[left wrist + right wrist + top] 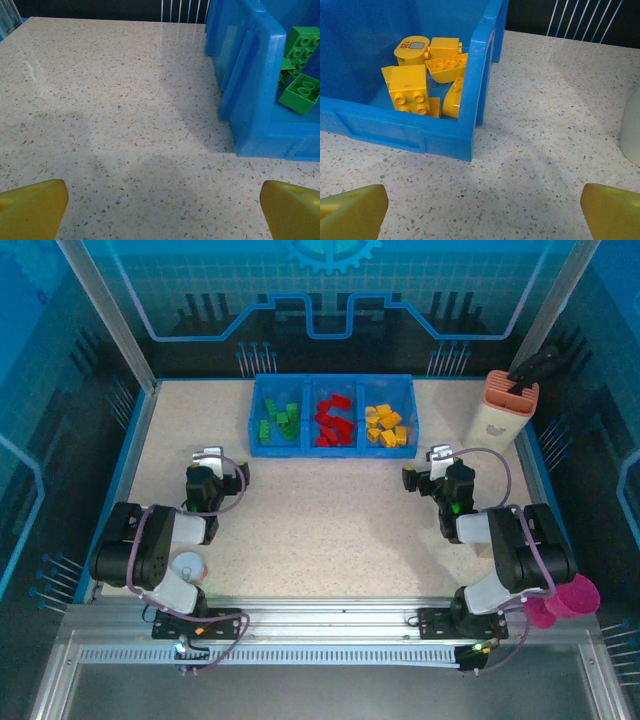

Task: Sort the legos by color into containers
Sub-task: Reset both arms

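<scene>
Top: bright blue three-compartment plastic tray (330, 452) at far side of speckled bench (330, 530); green studded plastic bricks (281, 420) in left compartment, red bricks (334, 421) middle, yellow bricks (386, 426) right. Left wrist: left gripper (160, 210) wide open, empty, near tray corner. Right wrist: right gripper (480, 210) wide open, empty, facing yellow compartment

**One number, on a yellow brick**

The only marking that can be read is "120", printed in red digits on the flat top of a rounded yellow lego (412, 49), next to a small grey square on the same face. In the right wrist view the digits run sideways. This piece lies with other yellow ones in the end compartment of the blue tray (445, 134). A light-blue gear emblem (331, 252) is drawn on the back panel (200, 300). A pale mark on the beige holder (497, 420) is too small to read.
</scene>
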Robot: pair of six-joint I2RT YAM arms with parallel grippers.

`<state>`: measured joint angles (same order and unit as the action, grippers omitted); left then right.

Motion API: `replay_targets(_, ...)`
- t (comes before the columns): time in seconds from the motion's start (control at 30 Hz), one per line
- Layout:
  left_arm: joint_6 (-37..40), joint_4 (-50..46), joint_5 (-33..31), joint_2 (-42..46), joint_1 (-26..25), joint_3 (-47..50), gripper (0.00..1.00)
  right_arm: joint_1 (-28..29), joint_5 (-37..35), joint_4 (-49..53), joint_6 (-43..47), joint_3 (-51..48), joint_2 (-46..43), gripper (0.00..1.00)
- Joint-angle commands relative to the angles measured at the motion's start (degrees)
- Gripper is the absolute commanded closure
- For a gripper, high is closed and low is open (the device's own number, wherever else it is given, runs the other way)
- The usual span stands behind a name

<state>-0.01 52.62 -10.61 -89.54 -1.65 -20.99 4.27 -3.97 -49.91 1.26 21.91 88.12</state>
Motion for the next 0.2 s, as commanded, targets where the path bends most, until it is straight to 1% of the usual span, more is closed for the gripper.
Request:
replay_targets(0.0, -0.3, 0.7, 1.2, 0.5, 0.2, -0.7, 0.01, -0.9, 2.1, 0.2, -0.4, 1.7, 0.4, 0.0)
replay_targets(0.17, -0.3, 0.8, 1.2, 0.5, 0.2, -0.7, 0.01, -0.5, 1.0, -1.0, -0.1, 1.1, 0.3, 0.0)
